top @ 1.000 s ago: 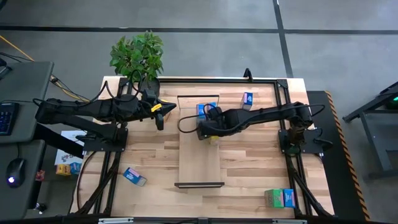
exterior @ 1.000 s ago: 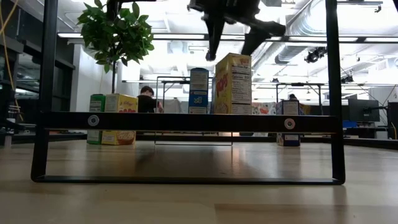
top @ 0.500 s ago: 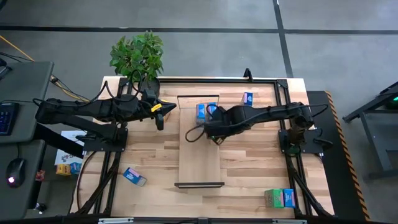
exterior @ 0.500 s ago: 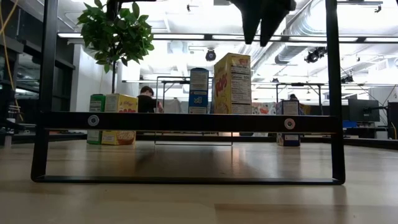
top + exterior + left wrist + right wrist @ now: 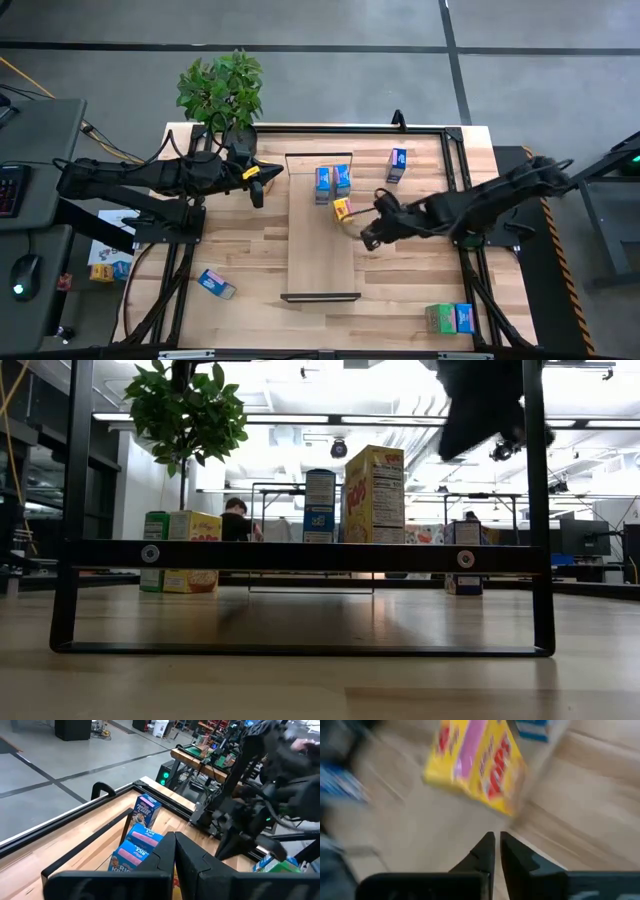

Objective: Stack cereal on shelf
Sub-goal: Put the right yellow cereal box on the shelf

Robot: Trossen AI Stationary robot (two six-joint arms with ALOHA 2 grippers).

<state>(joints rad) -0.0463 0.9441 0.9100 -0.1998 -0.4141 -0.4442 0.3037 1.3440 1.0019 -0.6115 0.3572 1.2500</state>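
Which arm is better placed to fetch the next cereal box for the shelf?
Probably the right. Its hand is shut and empty, just off the shelf, with the green and blue boxes on its side. The left hand waits near the plant.

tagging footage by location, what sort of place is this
Most likely a robotics lab or workshop in an open industrial hall: bare concrete floor, exposed ceiling ducts and strip lights, more workbenches behind the table, and a desk with a keyboard beside the rig.
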